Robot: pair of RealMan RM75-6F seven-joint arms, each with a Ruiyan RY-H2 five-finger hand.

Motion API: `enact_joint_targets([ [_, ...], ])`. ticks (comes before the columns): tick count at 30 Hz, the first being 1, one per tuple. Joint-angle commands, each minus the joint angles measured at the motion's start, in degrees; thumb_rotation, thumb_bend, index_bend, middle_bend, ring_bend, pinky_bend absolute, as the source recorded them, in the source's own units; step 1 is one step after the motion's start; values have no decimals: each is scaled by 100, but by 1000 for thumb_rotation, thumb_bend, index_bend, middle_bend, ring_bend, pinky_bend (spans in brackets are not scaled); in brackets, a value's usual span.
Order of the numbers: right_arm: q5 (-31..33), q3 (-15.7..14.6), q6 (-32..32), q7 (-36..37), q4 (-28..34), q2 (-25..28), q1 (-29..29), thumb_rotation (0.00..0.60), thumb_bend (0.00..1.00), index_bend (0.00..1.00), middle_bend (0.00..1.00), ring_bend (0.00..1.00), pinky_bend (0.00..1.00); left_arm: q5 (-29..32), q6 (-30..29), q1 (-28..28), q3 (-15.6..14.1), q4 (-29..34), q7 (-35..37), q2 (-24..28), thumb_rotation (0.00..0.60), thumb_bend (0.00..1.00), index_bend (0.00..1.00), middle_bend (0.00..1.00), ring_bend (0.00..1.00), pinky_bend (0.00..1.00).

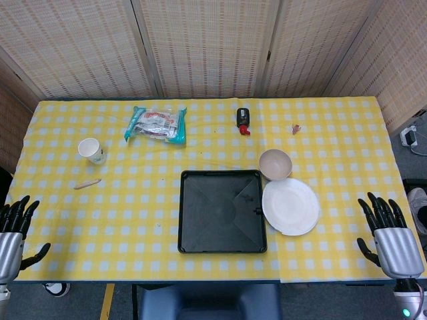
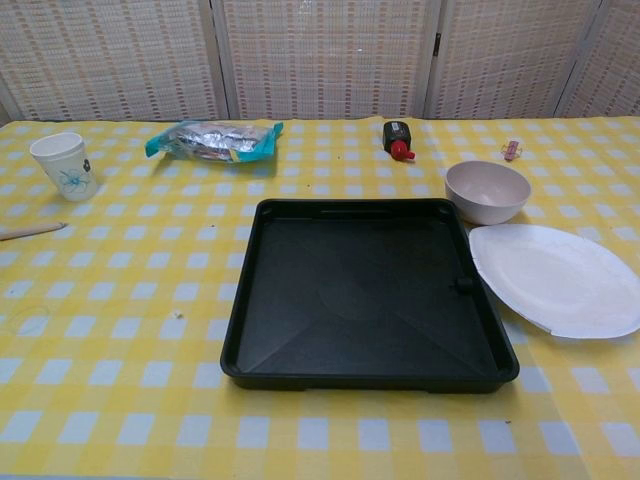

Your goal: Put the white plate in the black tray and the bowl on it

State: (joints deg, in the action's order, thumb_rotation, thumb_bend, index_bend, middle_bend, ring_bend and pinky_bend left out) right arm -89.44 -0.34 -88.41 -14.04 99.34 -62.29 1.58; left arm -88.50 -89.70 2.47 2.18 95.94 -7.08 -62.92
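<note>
With both the left robot hand (image 1: 15, 230) and right robot hand (image 1: 390, 237) released and holding nothing, the thin white plate (image 1: 291, 206) lying flat just beside the black tray (image 1: 222, 211) may slide into the touching bowl (image 1: 275, 164) when fingers try prying its rim off the surface (image 1: 120, 213)

We are logging left hand (image 1: 13, 233): sitting at lower left corner of head view, fingers spread and pointing up, thumb jutting sideways, holding nothing. We are logging right hand (image 1: 390, 237): sitting at lower right corner, fingers spread upward, palm empty. Neither hand is showing in chest view.
</note>
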Motion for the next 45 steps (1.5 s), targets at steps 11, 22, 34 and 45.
enact_joint_targets([
  [11,-452,-129,523,365,-1133,-460,327,600,361,70,0,0,0,-18,10,43,33,14,116,6,600,263,0,0,0,8],
  [22,-847,-239,972,1063,-3278,-1866,775,600,362,340,0,0,0,15,-38,-23,7,60,257,141,600,264,0,0,0,8],
  [34,-710,-109,1138,1295,-4258,-2893,1058,600,361,376,0,0,0,147,73,4,29,22,182,103,600,260,0,0,0,8],
  [45,-504,-14,1388,1253,-4605,-3225,1285,600,362,394,0,0,0,201,35,0,75,-1,131,94,600,260,0,0,0,0],
])
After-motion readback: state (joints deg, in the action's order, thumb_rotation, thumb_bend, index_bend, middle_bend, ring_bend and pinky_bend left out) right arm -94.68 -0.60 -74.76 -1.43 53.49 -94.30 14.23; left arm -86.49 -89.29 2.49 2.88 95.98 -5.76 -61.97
